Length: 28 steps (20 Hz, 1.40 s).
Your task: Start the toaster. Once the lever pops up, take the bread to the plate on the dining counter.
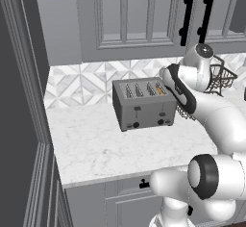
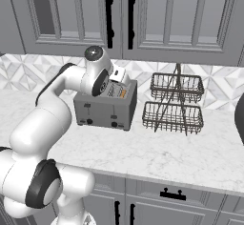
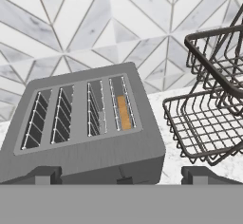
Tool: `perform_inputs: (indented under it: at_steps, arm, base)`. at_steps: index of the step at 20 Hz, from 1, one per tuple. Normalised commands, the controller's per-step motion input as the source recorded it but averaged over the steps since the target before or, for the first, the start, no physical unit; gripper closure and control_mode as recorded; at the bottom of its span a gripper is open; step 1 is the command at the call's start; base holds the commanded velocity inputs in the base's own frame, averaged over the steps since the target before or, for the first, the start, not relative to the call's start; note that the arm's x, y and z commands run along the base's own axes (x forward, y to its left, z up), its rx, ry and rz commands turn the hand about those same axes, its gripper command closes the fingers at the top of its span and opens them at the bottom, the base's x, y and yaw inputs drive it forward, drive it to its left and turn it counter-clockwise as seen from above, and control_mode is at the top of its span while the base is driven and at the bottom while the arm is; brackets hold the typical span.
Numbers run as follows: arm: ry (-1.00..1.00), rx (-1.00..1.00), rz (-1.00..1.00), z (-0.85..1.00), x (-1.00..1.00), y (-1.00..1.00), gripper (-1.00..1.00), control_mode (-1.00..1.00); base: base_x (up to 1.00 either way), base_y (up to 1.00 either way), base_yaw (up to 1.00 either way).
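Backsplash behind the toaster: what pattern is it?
White and grey marble tiles in a diamond, chevron-like pattern, clearest in the hand view.

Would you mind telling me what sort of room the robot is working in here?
Most likely a home kitchen. A four-slot toaster and a two-tier wire basket rack stand on a marble worktop, with a patterned tile backsplash and grey panelled cabinets above.

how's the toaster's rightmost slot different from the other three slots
The rightmost slot of the toaster holds the bread, a golden-tan strip seen edge-on; the other three slots hold nothing. The rightmost slot lies nearest the wire basket rack; the others lie farther from it. All four are long, narrow, parallel and wire-lined.
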Motion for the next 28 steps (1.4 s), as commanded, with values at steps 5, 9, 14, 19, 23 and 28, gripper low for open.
perform_inputs:
  at_steps: [5, 9, 14, 19, 23, 28]
  arm:
    - [0.0, 0.0, 0.0, 0.0, 0.0, 0.0, -1.0, -1.0]
    - [0.0, 0.0, 0.0, 0.0, 0.0, 0.0, -1.0, -1.0]
    - [0.0, 0.0, 0.0, 0.0, 0.0, 0.0, -1.0, -1.0]
    - [0.0, 0.0, 0.0, 0.0, 0.0, 0.0, -1.0, -1.0]
    - [0.0, 0.0, 0.0, 0.0, 0.0, 0.0, -1.0, -1.0]
    - [0.0, 0.0, 0.0, 0.0, 0.0, 0.0, -1.0, -1.0]
  base:
    - [0.0, 0.0, 0.0]
    - [0.0, 0.0, 0.0]
    - [0.0, 0.0, 0.0]
    - [0.0, 0.0, 0.0]
    - [0.0, 0.0, 0.0]
    - [0.0, 0.0, 0.0]
